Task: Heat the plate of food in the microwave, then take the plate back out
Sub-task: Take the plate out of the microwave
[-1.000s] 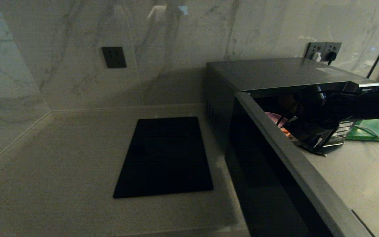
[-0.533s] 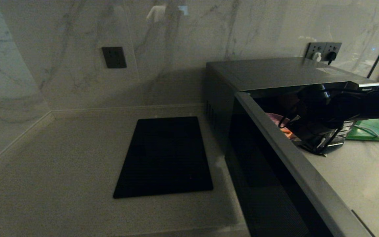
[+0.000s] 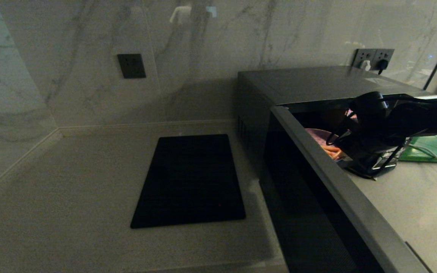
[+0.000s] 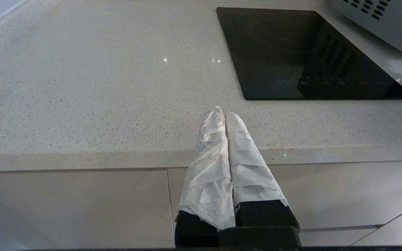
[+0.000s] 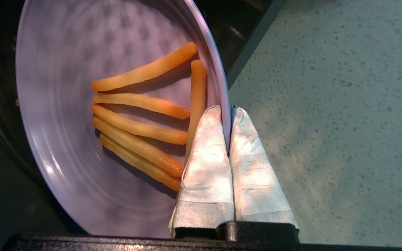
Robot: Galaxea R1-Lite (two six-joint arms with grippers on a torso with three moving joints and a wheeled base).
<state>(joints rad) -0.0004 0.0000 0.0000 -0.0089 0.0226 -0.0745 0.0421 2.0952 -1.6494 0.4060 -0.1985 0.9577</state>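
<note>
Fries could slide off if the plate of food (image 5: 82,146) tips, since the right gripper (image 5: 227,120) pinches only its thin rim, fingers (image 5: 206,146) clamped tight. At centre right of the head view the plate sits at the microwave (image 3: 317,85) mouth beside the open door (image 3: 340,197). The left gripper (image 4: 224,116), fingers pressed together and empty, hangs over the surface (image 4: 82,80) edge.

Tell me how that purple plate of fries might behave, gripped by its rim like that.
The plate of food looks rigid and light. The right gripper pinches only one edge, so it may tilt. The loose sticks could slide on the smooth surface.
</note>
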